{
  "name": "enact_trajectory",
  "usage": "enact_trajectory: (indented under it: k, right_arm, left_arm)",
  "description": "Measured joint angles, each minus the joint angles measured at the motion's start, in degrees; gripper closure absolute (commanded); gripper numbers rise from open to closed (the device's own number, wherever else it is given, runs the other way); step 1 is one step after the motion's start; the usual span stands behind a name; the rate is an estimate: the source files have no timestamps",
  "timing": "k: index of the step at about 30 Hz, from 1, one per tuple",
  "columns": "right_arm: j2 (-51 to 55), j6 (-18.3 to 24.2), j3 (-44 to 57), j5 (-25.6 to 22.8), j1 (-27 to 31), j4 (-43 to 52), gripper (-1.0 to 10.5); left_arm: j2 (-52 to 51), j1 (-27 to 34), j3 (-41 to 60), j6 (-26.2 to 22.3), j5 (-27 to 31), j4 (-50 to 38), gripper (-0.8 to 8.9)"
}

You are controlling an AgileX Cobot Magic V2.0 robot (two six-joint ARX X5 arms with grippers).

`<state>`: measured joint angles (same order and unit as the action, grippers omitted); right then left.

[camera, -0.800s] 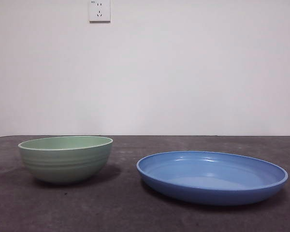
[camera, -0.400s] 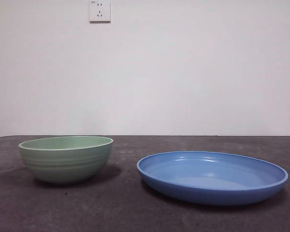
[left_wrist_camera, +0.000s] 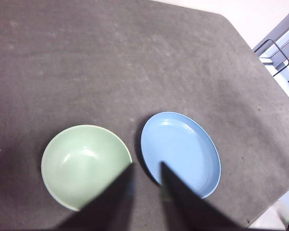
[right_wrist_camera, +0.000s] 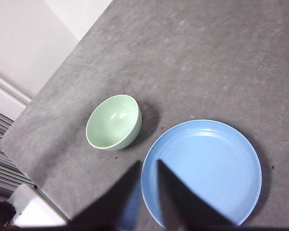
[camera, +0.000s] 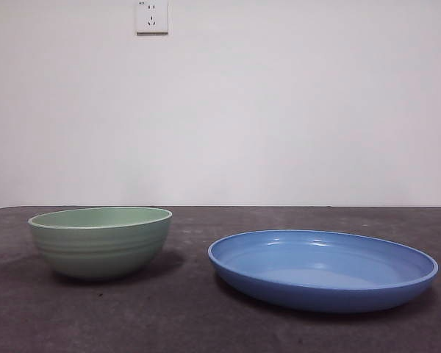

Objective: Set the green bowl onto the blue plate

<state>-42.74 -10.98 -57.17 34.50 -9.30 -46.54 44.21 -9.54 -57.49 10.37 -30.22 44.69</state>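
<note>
The green bowl [camera: 99, 241] stands upright and empty on the dark table, at the left in the front view. The blue plate [camera: 322, 268] lies flat to its right, a small gap between them. Neither gripper shows in the front view. My left gripper [left_wrist_camera: 146, 167] hangs high off to the left, clear of the bowl [left_wrist_camera: 85, 164] and the plate [left_wrist_camera: 180, 153], jaws close together and empty. My right gripper [right_wrist_camera: 148, 164] hangs high above the plate's [right_wrist_camera: 207, 171] near rim, jaws close together and empty, with the bowl [right_wrist_camera: 113, 122] off to one side.
The dark grey felt table top [camera: 191, 316] carries only the bowl and the plate. A white wall with a socket [camera: 151, 16] stands behind. The table's edges show in the left wrist view [left_wrist_camera: 274, 82] and the right wrist view [right_wrist_camera: 62, 62].
</note>
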Motion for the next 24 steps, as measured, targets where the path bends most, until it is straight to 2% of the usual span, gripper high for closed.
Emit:
enact_trajectory:
  k: [3,4,6,10,20,24]
  right_arm:
    - [0.0,0.3,0.0,0.0,0.0,0.0,4.6]
    - [0.0,0.3,0.0,0.0,0.0,0.0,4.1]
    - [0.0,0.3,0.0,0.0,0.0,0.0,3.8]
    - [0.0,0.3,0.0,0.0,0.0,0.0,3.8]
    - [0.0,0.3,0.0,0.0,0.0,0.0,3.8]
    - [0.0,0.3,0.0,0.0,0.0,0.0,3.8]
  left_arm:
    - [0.0,0.0,0.0,0.0,0.0,0.6,3.18]
    - [0.0,0.0,0.0,0.0,0.0,0.8,2.7]
    - [0.0,0.0,0.0,-0.2,0.0,1.3,2.11]
    - [0.1,0.0,0.0,-0.7,0.9,1.4,2.09]
    - [6.6,0.0,-0.1,-3.3,13.7,1.5,2.2]
    - [12.9,0.0,-0.1,-3.9,14.0,2.3,2.2]
